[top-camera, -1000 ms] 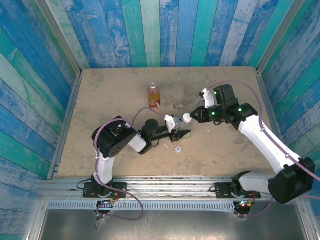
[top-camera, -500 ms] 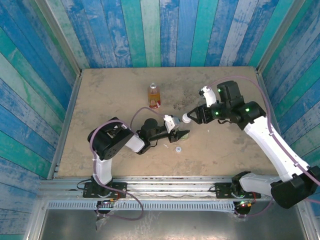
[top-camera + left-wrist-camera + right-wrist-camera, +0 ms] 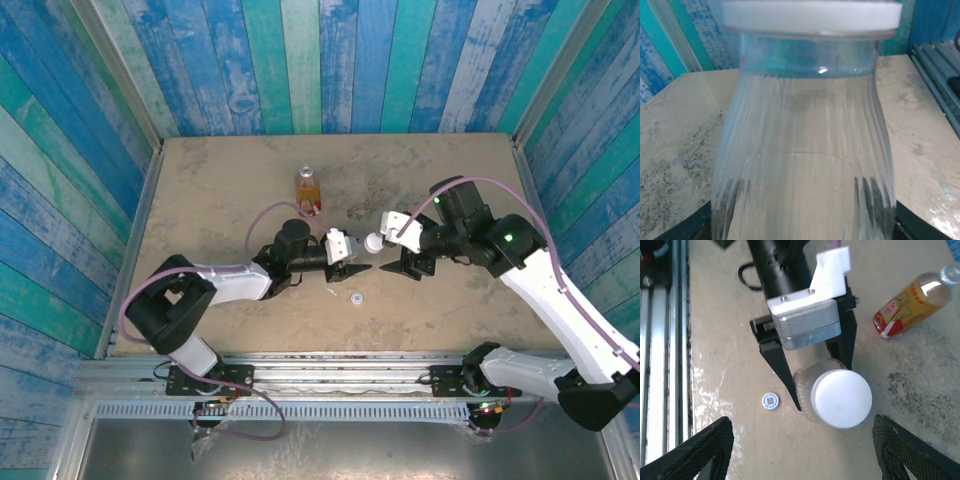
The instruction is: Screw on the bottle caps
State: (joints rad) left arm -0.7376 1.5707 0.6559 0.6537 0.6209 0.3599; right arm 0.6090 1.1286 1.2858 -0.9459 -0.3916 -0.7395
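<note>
Our left gripper is clamped on the pale ribbed clear plastic bottle. Its round white screw cap sits centred ahead of our right gripper, whose fingers are spread clear of it. We judge this bottle capped. A small flat white disc lies beside the left fingertips, with the amber-liquid bottle beyond.

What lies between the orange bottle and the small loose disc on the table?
The left gripper, its fingers shut on the pale bottle with a white cap on it; the right wrist view shows this.
</note>
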